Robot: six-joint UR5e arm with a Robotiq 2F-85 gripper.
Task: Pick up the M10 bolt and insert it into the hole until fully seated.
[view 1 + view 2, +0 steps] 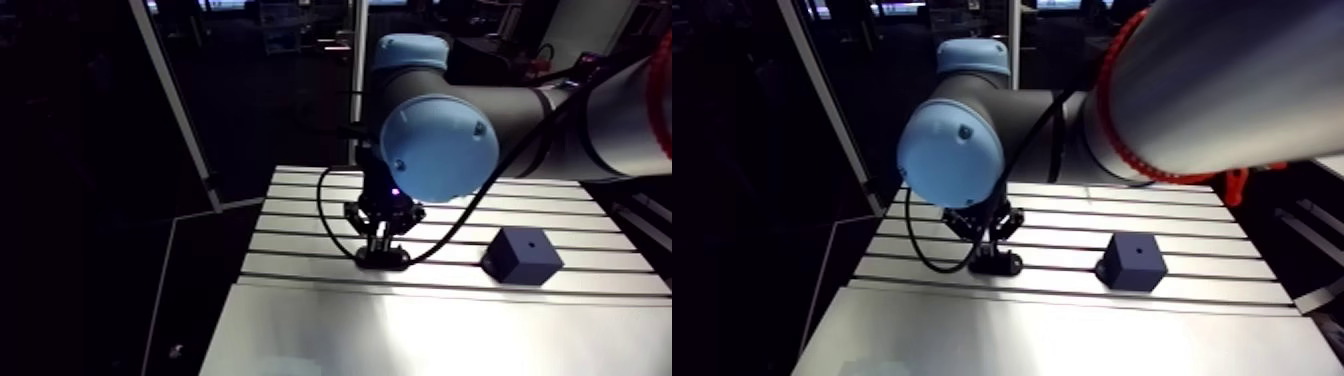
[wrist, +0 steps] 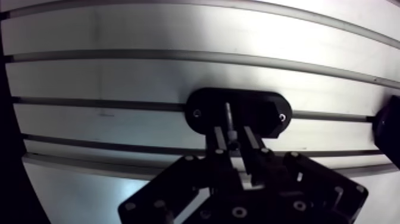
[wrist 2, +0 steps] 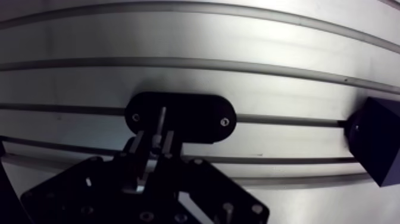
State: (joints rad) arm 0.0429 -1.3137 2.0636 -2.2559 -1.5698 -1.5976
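while the end effector [image 2: 234,138] sits low over the tabletop [image 2: 119,77], its two fingers [image 2: 220,142] are spread only narrowly, one on each side of the m10 bolt [image 2: 228,116]. a sliver of gap seems to remain on each side, so i read it as not yet pinching, though contact is hard to judge in the wrist view. the bolt stands upright in a black oval holder [image 2: 262,107] directly under the end effector, right between the fingers. the dark block [image 1: 1132,262] with the hole [image 1: 1139,248] in its top face sits off to one side of the end effector, well apart, on the same tabletop.

handling judgement: steel bolt, so stiff, small, light for this arm and not fragile. it's hard and smooth against the pads, so it could slip or pivot if squeezed off-centre. best hold is high on the upper part, square across its axis. that leaves the lower length free to enter the hole and keeps it vertical during the lift.
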